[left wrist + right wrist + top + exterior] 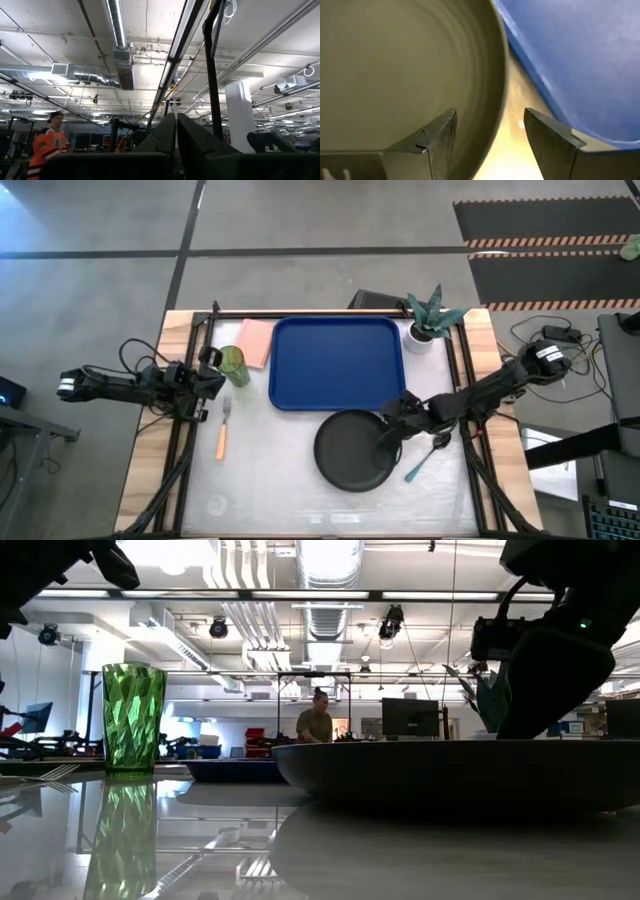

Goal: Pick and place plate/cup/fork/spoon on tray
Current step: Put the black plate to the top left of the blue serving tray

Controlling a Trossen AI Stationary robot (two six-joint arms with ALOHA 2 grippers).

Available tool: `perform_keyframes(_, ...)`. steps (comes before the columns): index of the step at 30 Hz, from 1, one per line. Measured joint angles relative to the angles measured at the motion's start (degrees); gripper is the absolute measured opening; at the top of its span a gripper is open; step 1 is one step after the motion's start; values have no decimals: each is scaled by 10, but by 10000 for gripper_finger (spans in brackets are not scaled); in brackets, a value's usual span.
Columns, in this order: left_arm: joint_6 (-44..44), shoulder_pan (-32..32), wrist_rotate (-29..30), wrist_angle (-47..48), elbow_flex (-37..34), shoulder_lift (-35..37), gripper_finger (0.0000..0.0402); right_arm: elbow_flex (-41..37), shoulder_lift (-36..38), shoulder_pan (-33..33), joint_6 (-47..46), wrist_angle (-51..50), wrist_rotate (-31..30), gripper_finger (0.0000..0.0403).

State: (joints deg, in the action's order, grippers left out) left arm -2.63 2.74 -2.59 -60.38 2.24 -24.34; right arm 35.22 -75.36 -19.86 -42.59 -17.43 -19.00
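Observation:
The black plate (352, 450) lies flat on the table just near of the blue tray (336, 362). My right gripper (392, 426) is open at the plate's far right rim (496, 100), with one finger over the plate's inside and one outside, next to the tray's edge (555, 75). The spoon (425, 461) lies right of the plate. The green cup (233, 365) stands upright left of the tray, and the fork (224, 432) lies near of it. My left gripper (212, 376) is shut (176, 145), beside the cup and pointing upward.
A pink rectangle (255, 343) lies at the tray's far left corner. A white pot with a spiky plant (425, 325) stands at its far right corner. A black frame runs along the table's left, right and far sides. People show in the room beyond (316, 725).

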Motion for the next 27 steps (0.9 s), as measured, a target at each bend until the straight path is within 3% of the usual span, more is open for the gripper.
perform_keyframes(8, 0, 0, 0, 1, -3, 1, 0, 0, -21, 0, -14, 1, 1, 172)
perform_keyframes(19, 0, 0, 0, 1, -3, -1, 0, 1, -24, 1, -55, 8, 30, 20)
perform_keyframes(27, 0, 0, 0, 0, -3, -1, 0, 0, 17, 0, -99, 1, 73, 12)
